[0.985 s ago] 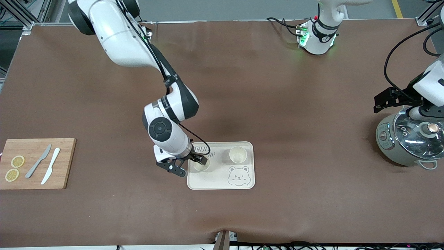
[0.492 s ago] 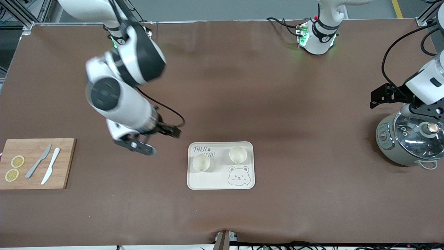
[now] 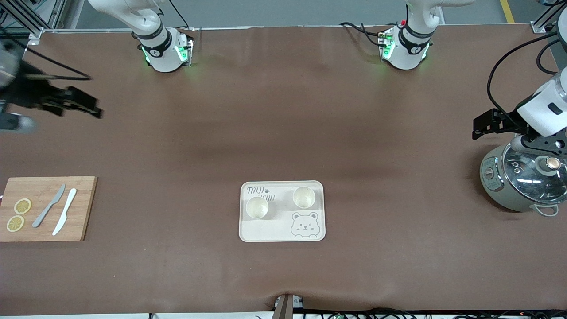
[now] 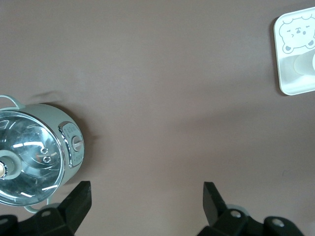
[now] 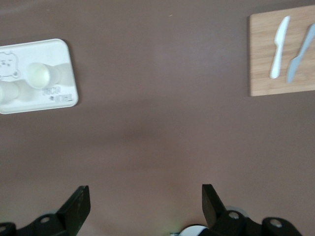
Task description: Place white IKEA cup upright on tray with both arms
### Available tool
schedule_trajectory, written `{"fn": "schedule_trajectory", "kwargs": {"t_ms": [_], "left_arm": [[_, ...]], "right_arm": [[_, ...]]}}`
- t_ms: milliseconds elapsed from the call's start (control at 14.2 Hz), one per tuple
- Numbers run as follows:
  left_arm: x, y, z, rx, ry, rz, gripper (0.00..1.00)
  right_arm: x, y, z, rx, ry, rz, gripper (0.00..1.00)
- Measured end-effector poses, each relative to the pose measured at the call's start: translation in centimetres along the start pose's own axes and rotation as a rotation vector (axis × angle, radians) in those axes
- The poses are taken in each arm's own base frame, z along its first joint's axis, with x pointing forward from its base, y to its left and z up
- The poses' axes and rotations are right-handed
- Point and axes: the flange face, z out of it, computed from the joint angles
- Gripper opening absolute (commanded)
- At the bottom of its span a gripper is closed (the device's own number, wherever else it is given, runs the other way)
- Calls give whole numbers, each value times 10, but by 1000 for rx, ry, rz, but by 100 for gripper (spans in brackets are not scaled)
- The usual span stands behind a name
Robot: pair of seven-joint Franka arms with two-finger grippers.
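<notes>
The cream bear tray (image 3: 282, 230) lies mid-table. Two white cups stand upright on it: one (image 3: 257, 207) toward the right arm's end, one (image 3: 304, 197) toward the left arm's end. My right gripper (image 3: 93, 110) is open and empty, up over bare table at the right arm's end, away from the tray. Its wrist view (image 5: 145, 196) shows the tray (image 5: 59, 101) with a cup (image 5: 39, 73). My left gripper (image 3: 478, 127) is open and empty, over the table beside the pot. Its wrist view (image 4: 146, 196) shows a tray corner (image 4: 295, 81).
A grey-green pot with a glass lid (image 3: 522, 177) stands at the left arm's end, also in the left wrist view (image 4: 34, 157). A wooden cutting board (image 3: 44, 230) with two knives and lemon slices lies at the right arm's end, also in the right wrist view (image 5: 261, 73).
My right gripper let go of the cup on the tray, rose and swung away to the right arm's end of the table. The left arm has barely moved.
</notes>
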Motion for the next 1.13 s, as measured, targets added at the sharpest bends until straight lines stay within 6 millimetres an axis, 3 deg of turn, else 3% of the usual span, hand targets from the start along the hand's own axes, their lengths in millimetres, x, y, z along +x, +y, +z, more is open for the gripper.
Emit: {"fn": "schedule_trajectory", "kwargs": {"t_ms": [141,422,563,1126], "left_arm": [[1,0,-2,1,9,-1,100],[1,-1,-5,3,19,-2,100],[1,-1,-5,3,20,-2,100],[2,-3,-4,4,23,-4,100]], "right_arm": [[8,36,10,-7,4,-3,100],[33,71,63,-12,18,-36,100],[35,75,74,-12,8,-38,100],[34,70,72,-13,14,-46,100]]}}
